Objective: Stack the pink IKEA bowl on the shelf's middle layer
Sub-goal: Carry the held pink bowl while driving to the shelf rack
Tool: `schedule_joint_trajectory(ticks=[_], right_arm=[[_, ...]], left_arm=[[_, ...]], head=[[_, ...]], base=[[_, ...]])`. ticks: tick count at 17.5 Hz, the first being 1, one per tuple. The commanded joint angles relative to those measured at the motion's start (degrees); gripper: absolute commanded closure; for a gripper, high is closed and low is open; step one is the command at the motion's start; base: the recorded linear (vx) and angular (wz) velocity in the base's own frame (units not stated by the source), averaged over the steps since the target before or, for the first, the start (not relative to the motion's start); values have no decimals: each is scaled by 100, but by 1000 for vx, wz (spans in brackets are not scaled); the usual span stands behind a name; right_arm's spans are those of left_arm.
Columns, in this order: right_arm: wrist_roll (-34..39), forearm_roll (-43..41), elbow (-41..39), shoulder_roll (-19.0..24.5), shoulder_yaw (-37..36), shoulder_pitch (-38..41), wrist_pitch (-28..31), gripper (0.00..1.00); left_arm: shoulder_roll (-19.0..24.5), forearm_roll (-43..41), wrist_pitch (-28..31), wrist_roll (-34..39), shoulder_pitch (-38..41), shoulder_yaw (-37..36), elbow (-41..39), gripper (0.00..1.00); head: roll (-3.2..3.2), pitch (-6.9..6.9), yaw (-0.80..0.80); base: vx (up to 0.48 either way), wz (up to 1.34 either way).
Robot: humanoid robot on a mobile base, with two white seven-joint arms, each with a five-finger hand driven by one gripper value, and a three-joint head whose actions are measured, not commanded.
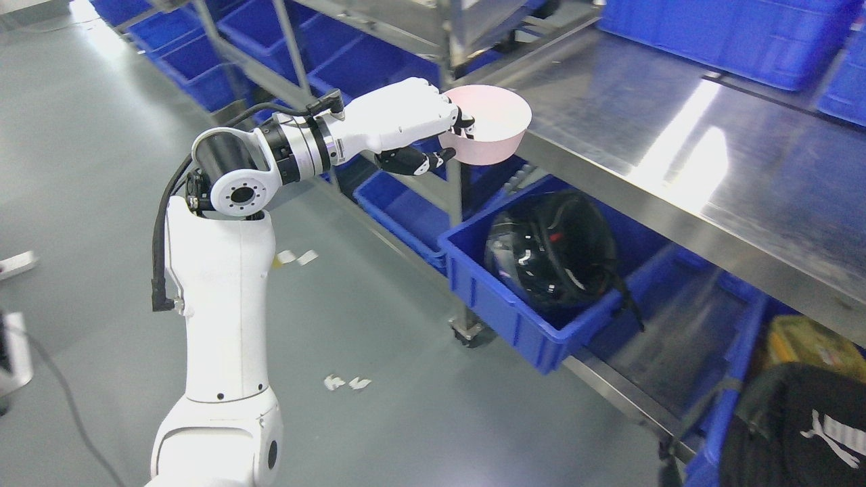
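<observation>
Head view: the robot's left arm [223, 318] rises from six o'clock at the lower left and bends toward one o'clock, its left hand [413, 125] clasping a pink bowl [490, 128] by the near rim, fingers [463, 123] hooked over the edge and the thumb [416, 162] curled below the wall; the bowl is upright, held at the front edge of the steel shelf layer [676, 149], at about twelve o'clock in the frame, whether its base touches the metal cannot be told; beneath that edge, toward four o'clock of the bowl, a blue bin [500, 311] holds a black helmet [551, 247]; more blue bins [717, 34] sit along the back of the steel surface at one o'clock; a black bag [798, 426] fills the corner at five o'clock; scraps of white tape [346, 383] dot the grey floor [81, 149].
</observation>
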Motion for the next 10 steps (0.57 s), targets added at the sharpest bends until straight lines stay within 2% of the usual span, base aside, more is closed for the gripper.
schedule_joint_trajectory(ticks=[1, 6, 10], right_arm=[[3, 0, -100, -100, 0, 133, 3, 0], [3, 0, -100, -100, 0, 133, 3, 0], [3, 0, -100, -100, 0, 133, 3, 0]], left_arm=[[94, -8, 11, 0, 24, -30, -28, 98], [94, 9, 11, 61, 146, -257, -10, 98], [94, 27, -50, 236, 358, -749, -19, 98]], head=[[0, 0, 0], [0, 2, 0], [0, 3, 0]], base=[[-33, 1067], [17, 866], [121, 498]])
